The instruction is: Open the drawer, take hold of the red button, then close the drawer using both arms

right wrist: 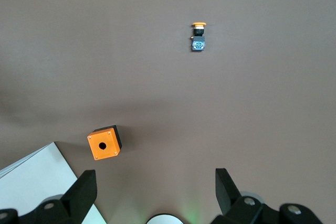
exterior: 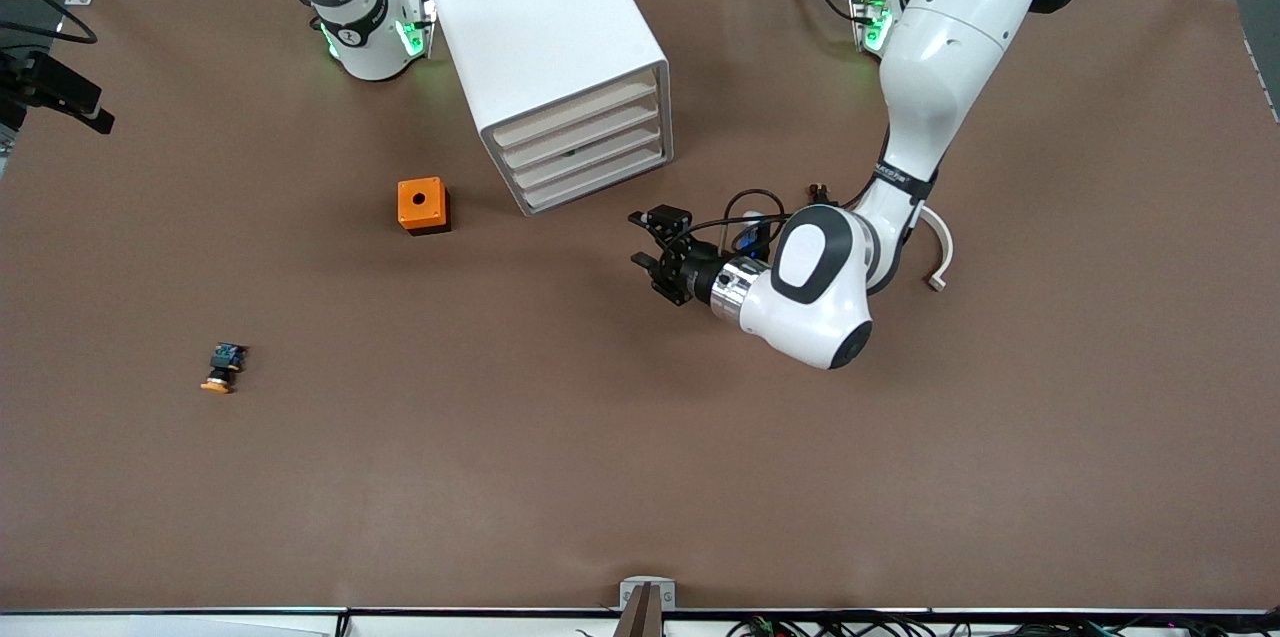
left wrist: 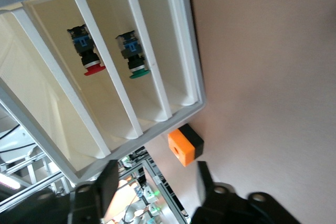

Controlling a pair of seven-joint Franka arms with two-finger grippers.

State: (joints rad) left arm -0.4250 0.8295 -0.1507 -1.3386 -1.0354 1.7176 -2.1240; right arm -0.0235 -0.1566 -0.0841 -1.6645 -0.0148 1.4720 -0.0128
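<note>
The white cabinet [exterior: 545,27] stands near the robots' bases, and all four beige drawers are open at the front. In the left wrist view the red-capped button [left wrist: 86,52] lies inside the drawer [left wrist: 63,77] second from the top, which also shows in the front view [exterior: 580,134]. My left gripper [exterior: 640,239] is open and empty, well above the table in front of the drawers and pointing at them; its fingers [left wrist: 107,179] stand wide apart. My right gripper [right wrist: 155,182] is open and empty, held high by its base beside the cabinet [right wrist: 37,171].
A green-capped button [left wrist: 133,59] lies in the drawer below the red one. An orange cube with a hole [exterior: 423,205] sits beside the cabinet toward the right arm's end. An orange-capped button [exterior: 223,369] lies nearer the front camera.
</note>
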